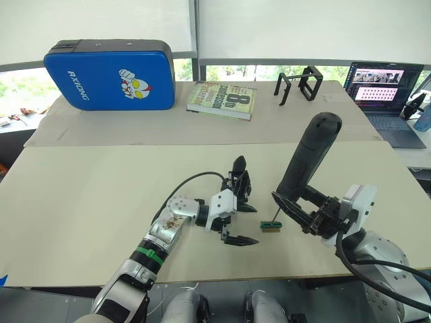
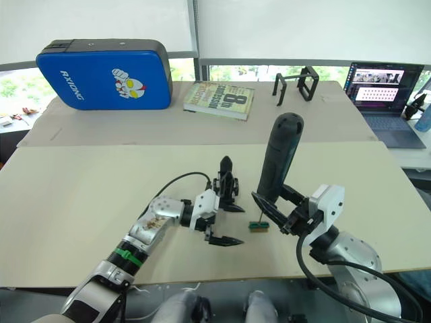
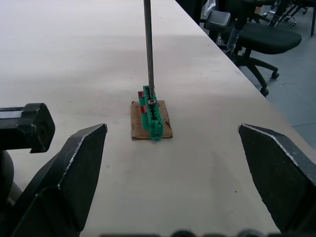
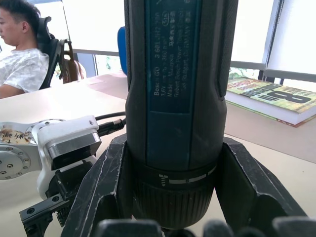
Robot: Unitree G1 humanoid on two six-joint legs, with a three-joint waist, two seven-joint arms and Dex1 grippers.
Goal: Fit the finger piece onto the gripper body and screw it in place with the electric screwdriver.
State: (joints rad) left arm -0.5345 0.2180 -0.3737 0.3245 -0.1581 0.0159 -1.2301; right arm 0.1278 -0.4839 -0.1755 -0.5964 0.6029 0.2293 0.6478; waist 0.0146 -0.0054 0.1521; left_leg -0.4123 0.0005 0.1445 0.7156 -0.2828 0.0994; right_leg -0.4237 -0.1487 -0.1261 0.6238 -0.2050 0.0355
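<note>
Gripping the electric screwdriver [image 1: 308,163] upright, the right hand [image 1: 300,210] faces the spread, empty left hand [image 1: 241,219].

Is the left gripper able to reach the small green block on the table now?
Probably yes. The left gripper is open and faces the green block with bare table between them. Only the electric screwdriver bit stands on the block.
</note>
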